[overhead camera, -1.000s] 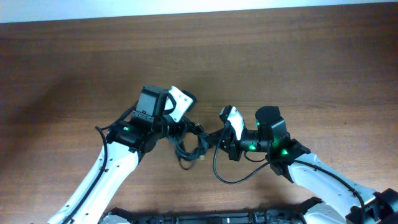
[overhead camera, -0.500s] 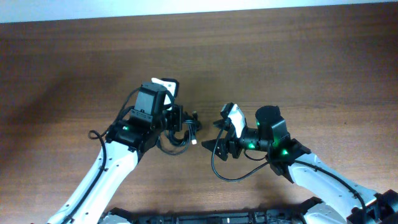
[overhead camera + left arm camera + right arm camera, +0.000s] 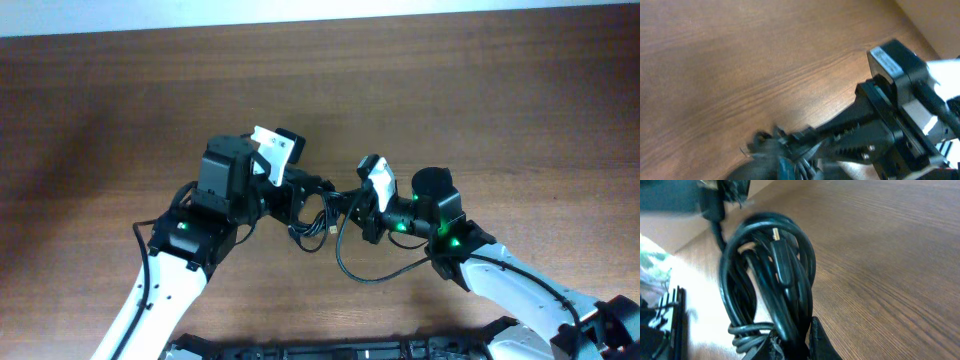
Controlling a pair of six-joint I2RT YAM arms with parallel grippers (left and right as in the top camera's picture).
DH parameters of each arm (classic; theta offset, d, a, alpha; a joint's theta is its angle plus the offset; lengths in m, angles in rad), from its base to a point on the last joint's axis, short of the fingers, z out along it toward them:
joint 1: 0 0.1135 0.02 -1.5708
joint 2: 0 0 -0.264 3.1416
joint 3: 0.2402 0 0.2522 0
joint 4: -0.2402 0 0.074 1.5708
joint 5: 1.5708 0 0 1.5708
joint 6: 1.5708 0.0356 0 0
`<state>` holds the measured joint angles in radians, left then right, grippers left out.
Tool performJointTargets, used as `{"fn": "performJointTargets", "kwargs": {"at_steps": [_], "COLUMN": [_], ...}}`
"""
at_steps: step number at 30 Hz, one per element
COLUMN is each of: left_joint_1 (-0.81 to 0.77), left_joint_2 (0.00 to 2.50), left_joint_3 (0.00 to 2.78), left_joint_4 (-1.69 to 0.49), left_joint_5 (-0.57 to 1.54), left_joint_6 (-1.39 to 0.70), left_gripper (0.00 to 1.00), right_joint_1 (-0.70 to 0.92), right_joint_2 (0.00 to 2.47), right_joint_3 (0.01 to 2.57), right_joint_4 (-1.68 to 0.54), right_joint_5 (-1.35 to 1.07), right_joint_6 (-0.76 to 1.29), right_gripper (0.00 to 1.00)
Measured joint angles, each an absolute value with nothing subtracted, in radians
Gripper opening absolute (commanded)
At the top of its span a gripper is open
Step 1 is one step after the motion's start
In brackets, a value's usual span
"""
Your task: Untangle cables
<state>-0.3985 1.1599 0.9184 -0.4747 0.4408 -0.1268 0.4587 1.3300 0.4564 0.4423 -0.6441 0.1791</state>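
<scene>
The cables (image 3: 318, 218) are a small knot of thin black cords held just above the brown table between my two grippers. My left gripper (image 3: 303, 200) is opening, letting go of the knot's left side; its wrist view is blurred, with cords (image 3: 790, 142) bunched at its jaws (image 3: 800, 167). My right gripper (image 3: 350, 212) holds the right side. In the right wrist view the coiled loops (image 3: 772, 270), with a small plug end, are pinched between its fingers (image 3: 797, 341). The right gripper's toothed fingers (image 3: 862, 142) also show in the left wrist view.
A thicker black wire (image 3: 370, 278) loops from the right arm down over the table. The table's far edge (image 3: 320, 20) meets a white strip at the top. A dark rail (image 3: 340, 350) runs along the front edge.
The left gripper pulled the knot away to the left half a second ago, then brought it back right. The right gripper now grips the knot again.
</scene>
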Motion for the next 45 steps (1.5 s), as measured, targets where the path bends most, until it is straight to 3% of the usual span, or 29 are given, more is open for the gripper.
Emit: {"fn": "performJointTargets", "kwargs": {"at_steps": [4, 8, 9, 10, 13, 15, 17, 22, 27, 29, 33, 36, 40, 42, 45], "left_joint_1": [-0.399, -0.401, -0.401, -0.401, -0.401, -0.406, -0.437, -0.574, -0.64, -0.638, -0.627, -0.544, -0.376, -0.345, -0.345], "left_joint_2": [1.159, 1.169, 1.179, 1.195, 1.269, 1.324, 1.427, 1.648, 1.748, 1.775, 1.796, 1.793, 1.629, 1.481, 1.37], "left_joint_3": [0.927, 0.931, 0.931, 0.931, 0.931, 0.931, 0.931, 0.934, 0.934, 0.934, 0.939, 0.948, 0.969, 0.985, 0.994], "left_joint_4": [-0.584, -0.693, -0.693, -0.693, -0.692, -0.692, -0.68, -0.473, -0.413, -0.395, -0.386, -0.398, -0.422, -0.43, -0.445], "left_joint_5": [0.349, 0.171, 0.163, 0.155, 0.169, 0.215, 0.253, 0.341, 0.356, 0.36, 0.378, 0.394, 0.447, 0.486, 0.513], "left_joint_6": [-0.162, -0.435, -0.464, -0.492, -0.549, -0.563, -0.615, -0.682, -0.72, -0.741, -0.752, -0.603, -0.171, 0.026, 0.16], "left_gripper": [0.99, 0.99, 0.99, 0.99, 0.97, 0.86, 0.77, 0.73, 0.27, 0.0, 0.0, 0.0, 0.0, 0.0, 0.0], "right_joint_1": [0.459, 0.459, 0.459, 0.459, 0.459, 0.435, 0.337, 0.059, 0.017, 0.017, 0.016, 0.016, 0.016, 0.026, 0.125], "right_joint_2": [1.33, 1.331, 1.331, 1.331, 1.331, 1.331, 1.316, 1.135, 1.115, 1.115, 1.115, 1.115, 1.115, 1.116, 1.132], "right_joint_3": [0.456, 0.457, 0.457, 0.457, 0.463, 0.463, 0.463, 0.471, 0.471, 0.471, 0.471, 0.471, 0.471, 0.471, 0.467], "right_joint_4": [0.444, 0.495, 0.517, 0.525, 0.42, 0.366, 0.344, 0.06, -0.056, -0.057, -0.057, -0.058, -0.057, -0.036, 0.105], "right_joint_5": [-0.544, -0.494, -0.488, -0.484, -0.439, -0.386, -0.358, -0.359, -0.365, -0.38, -0.448, -0.507, -0.68, -0.774, -0.857], "right_joint_6": [0.359, 0.477, 0.49, 0.499, 0.52, 0.522, 0.527, 0.529, 0.528, 0.528, 0.527, 0.501, 0.436, 0.392, 0.346], "right_gripper": [0.04, 0.04, 0.08, 0.31, 0.57, 0.69, 0.72, 0.72, 0.72, 0.71, 0.71, 0.71, 0.72, 0.96, 0.97]}}
